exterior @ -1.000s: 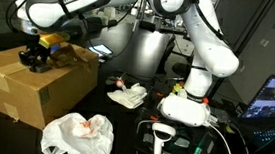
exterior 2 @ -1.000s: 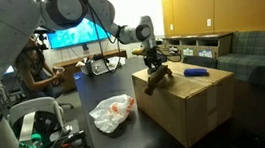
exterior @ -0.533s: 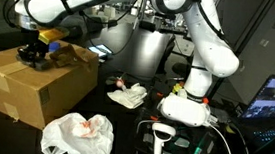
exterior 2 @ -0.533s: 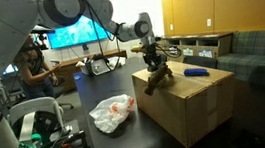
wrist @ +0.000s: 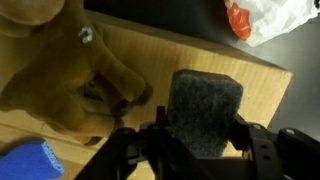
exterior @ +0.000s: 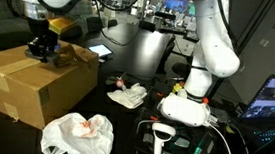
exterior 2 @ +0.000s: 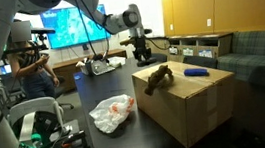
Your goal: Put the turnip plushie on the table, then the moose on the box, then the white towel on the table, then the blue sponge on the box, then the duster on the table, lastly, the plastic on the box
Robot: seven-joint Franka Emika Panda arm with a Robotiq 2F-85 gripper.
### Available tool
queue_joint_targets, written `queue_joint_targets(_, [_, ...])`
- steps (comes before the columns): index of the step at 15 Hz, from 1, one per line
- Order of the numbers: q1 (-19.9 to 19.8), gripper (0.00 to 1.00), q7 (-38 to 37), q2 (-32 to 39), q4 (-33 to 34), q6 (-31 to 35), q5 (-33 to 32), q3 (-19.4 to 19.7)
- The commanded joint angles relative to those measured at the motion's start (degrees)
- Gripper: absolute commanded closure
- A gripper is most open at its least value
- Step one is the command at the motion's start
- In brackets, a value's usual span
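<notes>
My gripper (wrist: 203, 128) is shut on the duster (wrist: 205, 95), a dark grey felt-like block, and holds it a little above the box (wrist: 210, 55). In both exterior views the gripper (exterior: 42, 47) (exterior 2: 142, 53) hangs over the box (exterior: 22, 82) (exterior 2: 191, 102). The brown moose (exterior 2: 156, 76) (wrist: 60, 70) lies on the box top, and the blue sponge (exterior 2: 195, 73) (wrist: 30, 162) lies near it. On the table (exterior: 139, 62) the white towel (exterior: 131, 99) rests with the reddish turnip plushie (exterior: 120, 84) against it. The crumpled plastic (exterior: 77, 137) (exterior 2: 112, 112) (wrist: 265, 18) lies on the table beside the box.
The robot's white base (exterior: 187, 106) stands at the table's edge with cables and a handheld device (exterior: 162, 139) near it. Monitors (exterior 2: 72, 32) and a person (exterior 2: 31, 70) are behind the table. A laptop screen (exterior: 274, 99) glows beside the base.
The gripper has risen off the box top with the duster in it and drawn away from the moose. The moose, sponge and plastic have not moved.
</notes>
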State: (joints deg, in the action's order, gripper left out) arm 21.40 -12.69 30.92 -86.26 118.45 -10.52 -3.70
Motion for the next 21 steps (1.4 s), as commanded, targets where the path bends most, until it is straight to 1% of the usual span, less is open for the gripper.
queue_joint_targets(1, [0.5, 0.67, -3.7, -10.0, -12.1, -0.5, -0.6, -1.7])
queue_joint_targets(5, [0.0, 0.67, -10.3, -15.5, -22.0, 2.1, 2.8, -4.5])
queue_joint_targets(7, [-0.5, 0.67, -13.1, -17.5, -26.9, 4.4, 6.2, -5.8])
queue_joint_targets(10, [-0.8, 0.67, -15.9, -19.7, -34.4, 9.0, 10.3, -6.7])
queue_joint_targets(13, [-1.1, 0.67, -17.7, -20.8, -41.5, 13.9, 11.5, -6.5])
queue_joint_targets(16, [-2.3, 0.67, -19.1, -20.5, -49.1, 19.9, 12.0, -5.7])
queue_joint_targets(19, [-4.2, 0.67, -20.2, -18.4, -54.3, 26.0, 12.0, -4.2])
queue_joint_targets(21, [-5.3, 0.67, -20.7, -16.2, -56.1, 29.6, 10.7, -2.5])
